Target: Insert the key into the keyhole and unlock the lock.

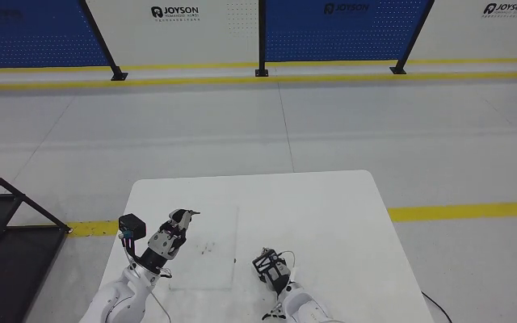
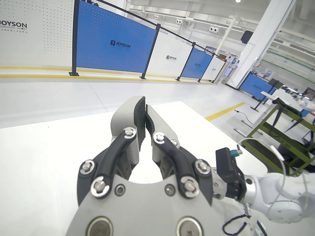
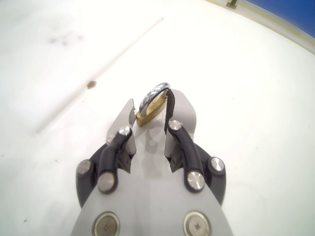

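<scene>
**Lock not yet gripped, key not yet at the keyhole**

I am closing my right pincer [image 3: 151,98] on the lock, low over the near part of the table [image 1: 323,202]. One finger is beside the brass body and the other pad is on the shackle side, not yet clamped.

My left pincer [image 2: 143,108] is hovering over the table's left part, well apart from the lock, with its pads pressed together. From above, a thin dark sliver is poking past its tips. I am taking that for the key [image 1: 195,212], though it is too small to be sure.

As I am judging it, the step in hand is closing the right pincer on the lock, ahead of insertion. The keyhole is not showing from where I am looking.

The next move is calling for finishing the grip on the lock, then turning it so its keyhole face meets the key's tip. After that comes lining the blade up with the slot and closing the gap slowly. The right grip is going to need firmness against the twist.
</scene>
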Robot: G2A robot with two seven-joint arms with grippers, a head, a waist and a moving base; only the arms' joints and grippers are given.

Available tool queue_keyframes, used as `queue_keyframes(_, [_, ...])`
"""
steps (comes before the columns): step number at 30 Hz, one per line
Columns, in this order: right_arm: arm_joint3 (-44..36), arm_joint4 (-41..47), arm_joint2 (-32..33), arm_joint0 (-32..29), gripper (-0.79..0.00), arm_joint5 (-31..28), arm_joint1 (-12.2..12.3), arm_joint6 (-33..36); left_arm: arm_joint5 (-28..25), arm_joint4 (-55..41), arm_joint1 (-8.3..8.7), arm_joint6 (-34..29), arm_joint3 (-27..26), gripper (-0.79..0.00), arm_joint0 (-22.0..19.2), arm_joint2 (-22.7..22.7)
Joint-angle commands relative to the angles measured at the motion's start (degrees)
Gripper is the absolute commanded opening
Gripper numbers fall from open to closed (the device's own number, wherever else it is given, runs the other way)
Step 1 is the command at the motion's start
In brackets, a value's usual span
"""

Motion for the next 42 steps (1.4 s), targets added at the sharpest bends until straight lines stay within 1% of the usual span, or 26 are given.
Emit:
queue_keyframes(1, [-0.32, -0.3, 0.36, -0.21, -0.536, 0.26, 0.07, 0.48, 0.0, 0.0, 0.0, 0.0, 0.0, -0.785, 0.0, 0.0])
queue_keyframes(5, [-1.23, -1.03, 1.21, -0.88, -0.545, 0.56, 0.31, 1.2, 0.0, 0.0, 0.0, 0.0, 0.0, -0.785, 0.0, 0.0])
queue_keyframes(6, [-1.51, -1.17, 1.41, -1.07, -0.489, 0.54, 0.37, 1.33, 0.0, 0.0, 0.0, 0.0, 0.0, -0.785, 0.0, 0.0])
queue_keyframes(7, [-1.76, -1.32, 1.6, -1.25, -0.483, 0.49, 0.43, 1.51, 0.0, 0.0, 0.0, 0.0, 0.0, -0.785, 0.0, 0.0])
queue_keyframes(13, [-2.49, -1.19, 2.18, -1.03, -0.493, -0.74, 0.45, 2.93, 0.0, 0.0, 0.0, 0.0, 0.0, -0.785, 0.0, 0.0])
queue_keyframes(19, [-0.79, 0.62, 1.79, 0.72, -0.511, -1.79, -0.16, 4.0, 0.0, 0.0, 0.0, 0.0, 0.0, -0.785, 0.0, 0.0])
queue_keyframes(22, [0.35, 1.19, 1.47, 1.3, -0.533, -2.13, -0.45, 4.05, 0.0, 0.0, 0.0, 0.0, 0.0, -0.785, 0.0, 0.0])
queue_keyframes(25, [1.03, 1.43, 1.28, 1.66, -0.579, -2.26, -0.66, 3.88, 0.0, 0.0, 0.0, 0.0, 0.0, -0.785, 0.0, 0.0])
queue_keyframes(26, [1.17, 1.45, 1.23, 1.69, -0.606, -2.22, -0.71, 3.78, 0.0, 0.0, 0.0, 0.0, 0.0, -0.785, 0.0, 0.0])
queue_keyframes(27, [1.26, 1.48, 1.18, 1.73, -0.708, -2.28, -0.76, 3.64, 0.0, 0.0, 0.0, 0.0, 0.0, -0.785, 0.0, 0.0])
queue_keyframes(28, [1.35, 1.53, 1.15, 1.74, -0.767, -2.39, -0.8, 3.48, 0.0, 0.0, 0.0, 0.0, 0.0, -0.785, 0.0, 0.0])
queue_keyframes(29, [1.43, 1.58, 1.14, 1.76, -0.785, -2.57, -0.83, 3.25, 0.0, 0.0, 0.0, 0.0, 0.0, -0.785, 0.0, 0.0])
queue_keyframes(34, [1.22, 2.71, 1.69, 1.62, -0.785, -3.97, -0.84, 1.85, 0.0, 0.0, 0.0, 0.0, 0.0, -0.785, 0.0, 0.0])
queue_keyframes(37, [0.01, 3.84, 2.83, 0.89, -0.785, -5.14, -0.59, -0.65, 0.0, 0.0, 0.0, 0.0, 0.0, -0.785, 0.0, 0.0])
queue_keyframes(40, [-2.6, 6.14, 5.16, -0.7, -0.785, -8.21, 0.07, -4.09, 0.0, 0.0, 0.0, 0.0, 0.0, -0.785, 0.0, 0.0])
queue_keyframes(42, [-5.25, 8.5, 7.48, -2.22, -0.785, -11.43, 0.71, -6.77, 0.0, 0.0, 0.0, 0.0, 0.0, -0.785, 0.0, 0.0])
